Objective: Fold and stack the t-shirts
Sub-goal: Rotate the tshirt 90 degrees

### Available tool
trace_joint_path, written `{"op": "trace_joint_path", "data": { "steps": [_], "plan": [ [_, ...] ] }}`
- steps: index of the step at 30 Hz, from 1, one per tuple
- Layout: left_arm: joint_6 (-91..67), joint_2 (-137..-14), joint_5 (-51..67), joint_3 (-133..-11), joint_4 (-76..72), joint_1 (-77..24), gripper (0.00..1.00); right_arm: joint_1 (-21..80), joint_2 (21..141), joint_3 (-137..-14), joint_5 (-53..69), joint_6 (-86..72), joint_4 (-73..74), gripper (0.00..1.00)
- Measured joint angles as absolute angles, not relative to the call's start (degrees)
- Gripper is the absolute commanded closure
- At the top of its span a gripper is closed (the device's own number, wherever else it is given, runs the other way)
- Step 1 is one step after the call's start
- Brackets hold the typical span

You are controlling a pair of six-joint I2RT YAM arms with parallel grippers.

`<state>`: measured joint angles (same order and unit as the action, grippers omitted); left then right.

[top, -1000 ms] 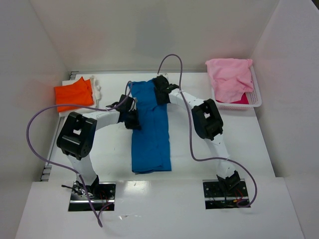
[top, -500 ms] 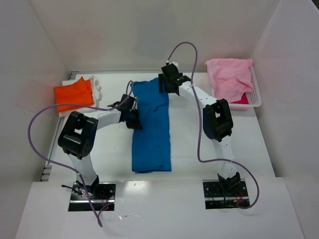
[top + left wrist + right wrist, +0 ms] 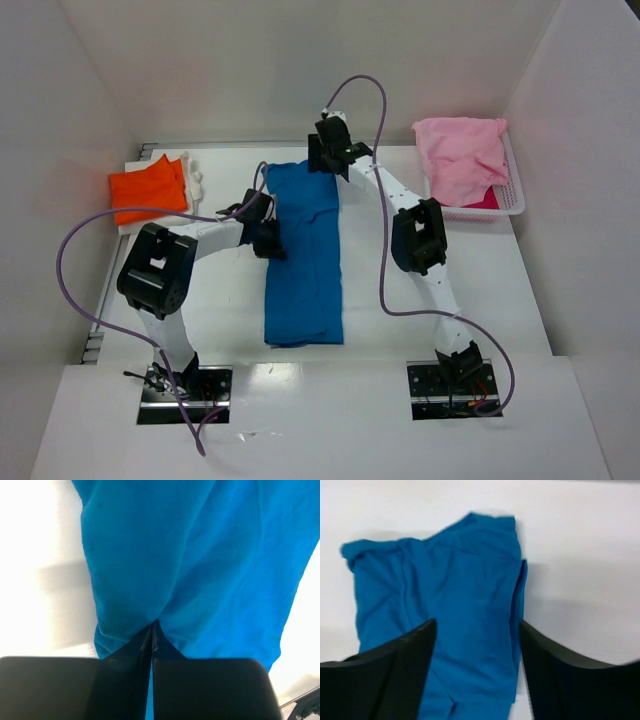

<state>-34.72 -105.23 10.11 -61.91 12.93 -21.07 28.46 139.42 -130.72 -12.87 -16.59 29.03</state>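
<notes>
The blue tee (image 3: 303,250) lies as a long strip mid-worktop (image 3: 225,300), part-folded; the left end effector (image 3: 152,630) pinches its left edge; the right end effector (image 3: 477,630) hangs open over its far end. Next, likely: grip that end and fold it nearward.

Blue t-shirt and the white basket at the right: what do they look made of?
Blue t-shirt: soft matte knit fabric, likely cotton; it lies limp, creases, and shows a faint fuzzy surface in the left wrist view. White basket: probably rigid plastic; its wall is a moulded lattice of small openings and holds a straight rim.
</notes>
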Motion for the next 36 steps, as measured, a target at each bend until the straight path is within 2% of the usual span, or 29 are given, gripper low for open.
{"op": "trace_joint_path", "data": {
  "steps": [2,4,7,10,13,20,29,36],
  "plan": [
    [-34.72,-105.23,10.04,-62.11,13.28,-21.13,0.89,28.45,141.28,-131.03,-12.59,-16.74,30.28,0.56],
    [-34.73,-105.16,9.59,-62.49,13.96,-21.25,0.84,28.47,142.06,-130.72,-12.04,-16.85,31.43,0.68],
    [-34.39,-104.51,7.7,-63.61,16.64,-21.57,0.75,28.47,142.1,-130.1,-11.49,-16.85,31.33,0.74],
    [-33.76,-101.84,6.33,-64.31,19.62,-21.63,0.67,28.46,142.1,-130.1,-11.65,-16.55,31.07,0.73],
    [-33.08,-97.16,6.0,-64.78,21.71,-21.62,0.61,28.18,142.1,-130.1,-12.81,-16.05,31.04,0.67],
    [-32.97,-90.06,7.03,-65.36,22.83,-21.58,0.56,26.8,142.33,-129.58,-13.42,-15.39,30.92,0.59],
    [-32.87,-85.46,8.19,-65.25,25.98,-21.58,0.34,25.99,144.85,-129.16,-14.87,-15.01,30.96,0.59],
    [-33.05,-81.47,8.43,-64.39,26.39,-21.58,0.32,25.78,146.1,-129.14,-18.57,-13.81,31.41,0.57]
  ]
}}
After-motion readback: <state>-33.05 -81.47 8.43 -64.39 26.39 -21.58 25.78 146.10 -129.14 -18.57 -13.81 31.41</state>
